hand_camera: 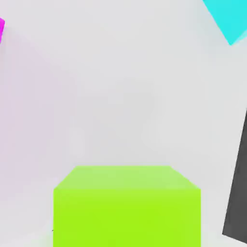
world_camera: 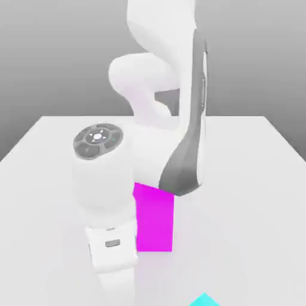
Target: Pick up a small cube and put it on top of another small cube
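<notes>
The small lime-green cube looms close in the hand view, resting on the white table. One dark object lies off to the right of it. My gripper hangs low near the table's front edge in the exterior view, to the left of the magenta block, and is shut on the green cube. The arm hides the green cube in the exterior view. The other small cube, light cyan, lies apart from the green one; its corner peeks in at the exterior view's front edge.
A tall magenta block stands right beside my hand, on the exterior view's right; a sliver of it shows in the hand view. The white table stretches out to the right and back.
</notes>
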### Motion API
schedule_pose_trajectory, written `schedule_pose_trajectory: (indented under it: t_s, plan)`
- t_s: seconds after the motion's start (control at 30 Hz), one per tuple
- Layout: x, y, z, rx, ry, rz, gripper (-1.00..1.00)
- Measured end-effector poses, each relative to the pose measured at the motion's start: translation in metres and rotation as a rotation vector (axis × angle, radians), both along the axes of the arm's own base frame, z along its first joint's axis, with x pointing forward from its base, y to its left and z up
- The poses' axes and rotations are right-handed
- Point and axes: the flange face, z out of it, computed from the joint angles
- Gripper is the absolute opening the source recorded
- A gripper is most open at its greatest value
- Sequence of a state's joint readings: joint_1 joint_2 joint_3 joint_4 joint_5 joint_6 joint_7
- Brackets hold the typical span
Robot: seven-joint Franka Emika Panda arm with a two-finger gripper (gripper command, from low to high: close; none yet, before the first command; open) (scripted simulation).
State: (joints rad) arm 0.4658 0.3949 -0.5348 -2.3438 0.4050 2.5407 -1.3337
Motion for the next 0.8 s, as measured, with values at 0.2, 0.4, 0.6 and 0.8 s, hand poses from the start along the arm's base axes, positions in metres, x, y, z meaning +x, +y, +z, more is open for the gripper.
schedule_pose_trajectory:
  t_s: [0.2,0.4,0.6,0.8]
  plan:
    - [0.010,0.033,0.004,-0.012,0.015,-0.109,-1.00]
    - [0.019,0.068,0.016,-0.029,0.006,-0.215,-1.00]
    - [0.028,0.102,0.036,-0.045,-0.026,-0.320,-1.00]
    - [0.035,0.137,0.062,-0.055,-0.079,-0.427,-1.00]
